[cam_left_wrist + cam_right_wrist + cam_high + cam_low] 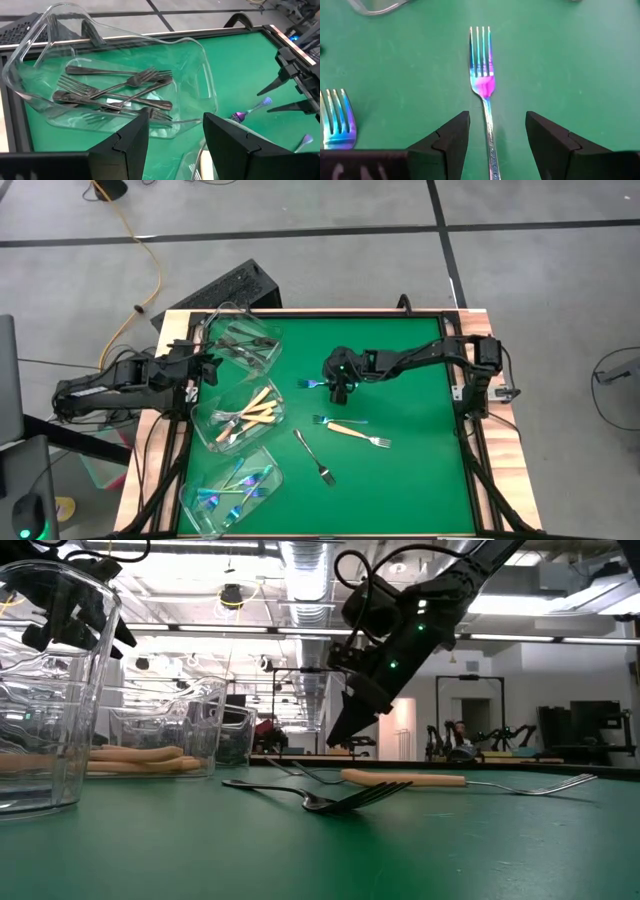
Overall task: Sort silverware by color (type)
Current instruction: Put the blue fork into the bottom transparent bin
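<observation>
Right pincer (495,145) hangs released over a blue fork (483,75) at the frame's centre on the table (420,480); its wrist view and the high view show that. Left pincer (175,145), released, waits above the grey-fork tub (200,55).

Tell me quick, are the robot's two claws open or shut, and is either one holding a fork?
Left gripper: jaws open, holding nothing, by the tub of grey forks.
Right gripper: jaws open, holding nothing, straddling an iridescent fork on the mat.
</observation>
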